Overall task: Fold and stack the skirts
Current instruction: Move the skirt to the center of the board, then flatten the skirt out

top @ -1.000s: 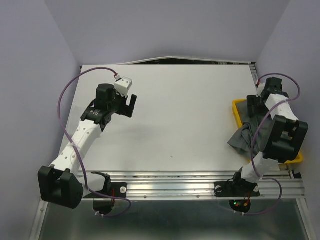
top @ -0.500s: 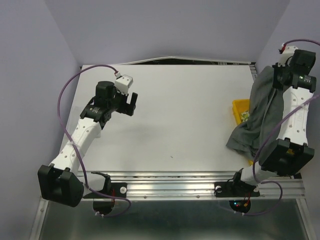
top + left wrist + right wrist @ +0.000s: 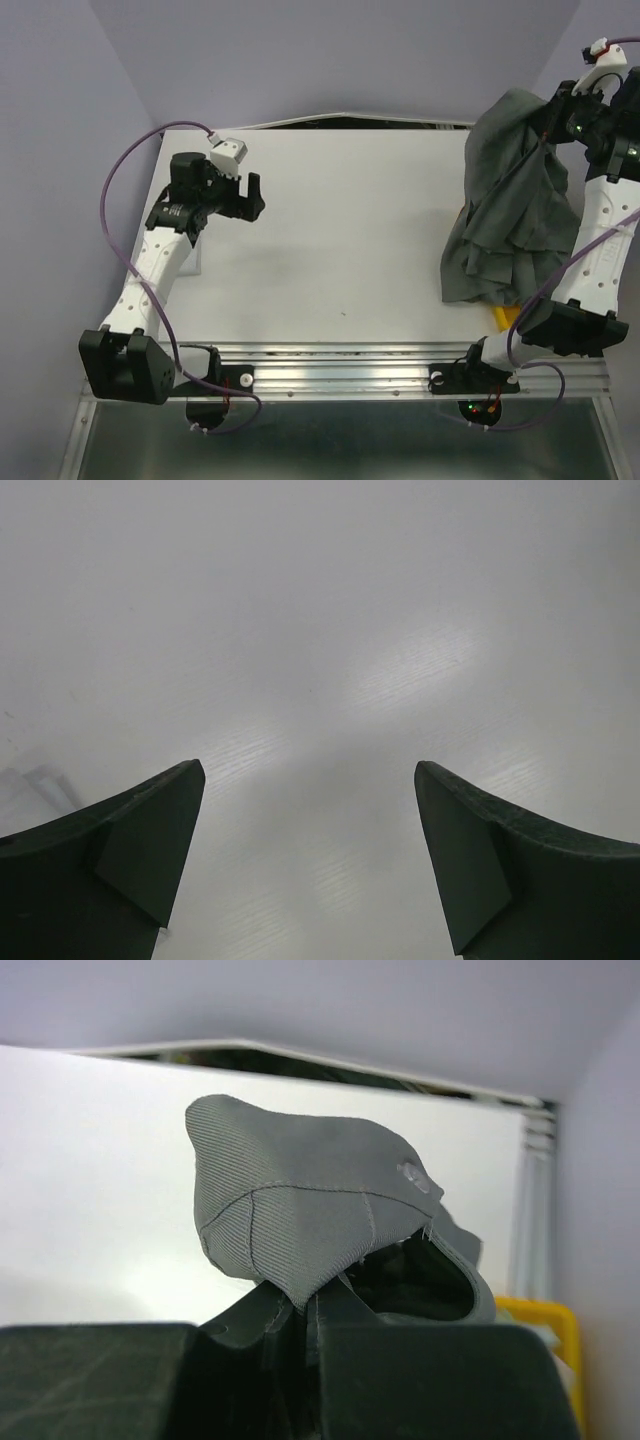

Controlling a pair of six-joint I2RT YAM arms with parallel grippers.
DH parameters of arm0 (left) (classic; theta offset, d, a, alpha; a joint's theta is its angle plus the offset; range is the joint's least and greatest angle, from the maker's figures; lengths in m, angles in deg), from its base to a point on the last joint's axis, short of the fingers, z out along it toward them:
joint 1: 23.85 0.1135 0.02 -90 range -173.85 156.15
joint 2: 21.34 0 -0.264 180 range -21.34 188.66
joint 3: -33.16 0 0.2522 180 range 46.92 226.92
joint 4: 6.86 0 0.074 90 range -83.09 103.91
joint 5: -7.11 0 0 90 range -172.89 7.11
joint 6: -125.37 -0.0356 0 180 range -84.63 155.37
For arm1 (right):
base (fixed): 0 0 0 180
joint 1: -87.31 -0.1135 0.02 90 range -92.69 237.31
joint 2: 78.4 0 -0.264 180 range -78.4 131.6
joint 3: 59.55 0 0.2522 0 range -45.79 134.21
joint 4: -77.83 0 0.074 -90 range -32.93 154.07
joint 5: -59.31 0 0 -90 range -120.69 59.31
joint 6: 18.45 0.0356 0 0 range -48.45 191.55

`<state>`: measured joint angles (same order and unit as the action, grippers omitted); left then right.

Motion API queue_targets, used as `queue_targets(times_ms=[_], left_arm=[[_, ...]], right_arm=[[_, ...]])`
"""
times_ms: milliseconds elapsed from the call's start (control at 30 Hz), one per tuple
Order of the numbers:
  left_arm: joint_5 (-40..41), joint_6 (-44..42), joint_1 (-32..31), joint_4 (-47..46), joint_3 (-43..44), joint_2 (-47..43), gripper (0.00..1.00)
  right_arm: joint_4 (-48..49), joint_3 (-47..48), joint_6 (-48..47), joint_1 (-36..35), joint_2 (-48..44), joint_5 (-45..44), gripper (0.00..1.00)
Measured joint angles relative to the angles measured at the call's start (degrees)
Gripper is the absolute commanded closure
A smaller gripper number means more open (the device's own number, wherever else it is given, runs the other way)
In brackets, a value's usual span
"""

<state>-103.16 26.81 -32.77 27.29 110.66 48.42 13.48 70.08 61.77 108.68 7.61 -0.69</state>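
Our right hand (image 3: 562, 103) is pinched shut on a fold of the dark grey skirt (image 3: 515, 205) and holds it up high over the far right corner of the bench (image 3: 350, 230). In the right wrist view the fingers (image 3: 250, 1330) meet with no gap that we can see. A hump of fine-ribbed grey cloth bulges up out of them, with stitched seams and a small clear button or bead on its upper face. From that grip the skirt hangs down in long loose folds, narrow at the top and wider lower down. Its bottom edge is bunched along the right side of the bench near the front. We cannot tell whether that edge rests on the surface or hangs just above it. The cloth covers nearly all of the yellow tray (image 3: 508, 318). From above we see only a sliver of it under the lowest folds, and the wrist view catches one yellow corner behind the cloth at the right. Well apart from all this, our left hand (image 3: 245, 190) is spread fully open over the far left part of the bench, with its fingers pointing towards the middle. It grips nothing, and its wrist view shows only bare pale surface between the two dark fingertips. How close it hangs to that surface we cannot judge. A purple cable (image 3: 125, 170) loops from it back along the left arm.
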Motion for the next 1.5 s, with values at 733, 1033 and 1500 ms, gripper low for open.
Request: queue_targets(times_ms=[733, 1033, 1500], left_arm=[[-19.26, -4.15, 14.53, 1.42, 7.67, 3.30, 0.03], [-13.18, -20.76, 6.54, 5.99, -3.43, 0.44, 0.06], [-3.63, -25.03, -7.91, 5.81, -8.33, -0.63, 0.11]], right_arm=[[31.28, -34.27, 9.75, -28.09, -2.47, 29.09, 0.78], [21.90, -59.45, -10.67, -28.09, -0.37, 18.43, 0.17], [12.41, -55.65, -8.52, -31.41, -10.12, 11.47, 0.18]])
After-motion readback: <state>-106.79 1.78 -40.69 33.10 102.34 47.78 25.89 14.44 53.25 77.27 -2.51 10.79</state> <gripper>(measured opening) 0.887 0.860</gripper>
